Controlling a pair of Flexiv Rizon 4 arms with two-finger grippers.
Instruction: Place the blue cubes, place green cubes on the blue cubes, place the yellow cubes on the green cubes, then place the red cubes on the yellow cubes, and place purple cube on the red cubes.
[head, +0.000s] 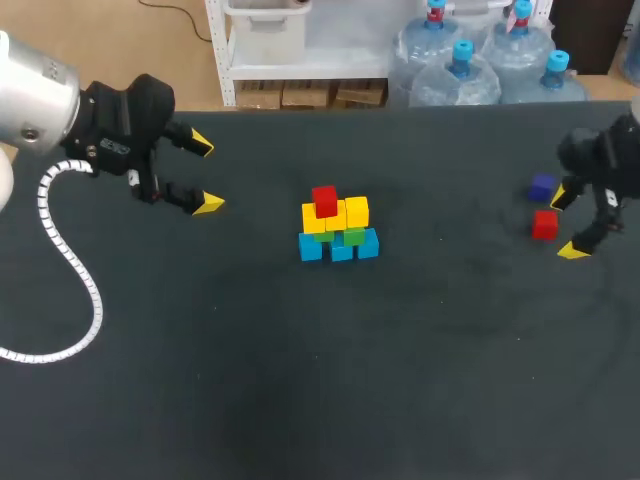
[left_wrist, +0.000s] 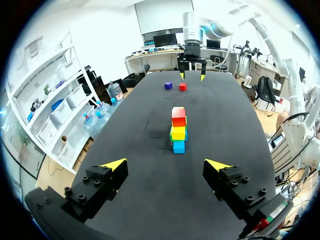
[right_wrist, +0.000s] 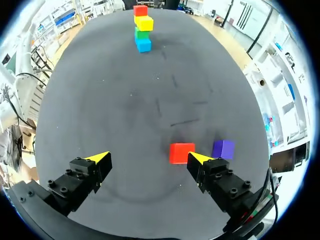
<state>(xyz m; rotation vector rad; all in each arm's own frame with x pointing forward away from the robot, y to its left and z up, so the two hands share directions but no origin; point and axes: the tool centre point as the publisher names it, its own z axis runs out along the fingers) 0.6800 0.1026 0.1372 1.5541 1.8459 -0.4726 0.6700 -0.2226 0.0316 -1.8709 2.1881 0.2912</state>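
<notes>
- left gripper (head: 207, 175), upper left; jaws spread, empty; well apart from the cubes
- stack (head: 338, 232), centre; one red (head: 324, 201) sits on its left half; the yellow (head: 357, 211) beside it is bare
- loose red (head: 544, 224), right middle, just left of right gripper (head: 567, 224); jaws spread, empty; cube lies ahead, off-centre by one fingertip; purple (head: 542, 187) near; right arm nearer

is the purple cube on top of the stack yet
No, the purple cube sits on the table beside a loose red cube, well apart from the stack.
</notes>
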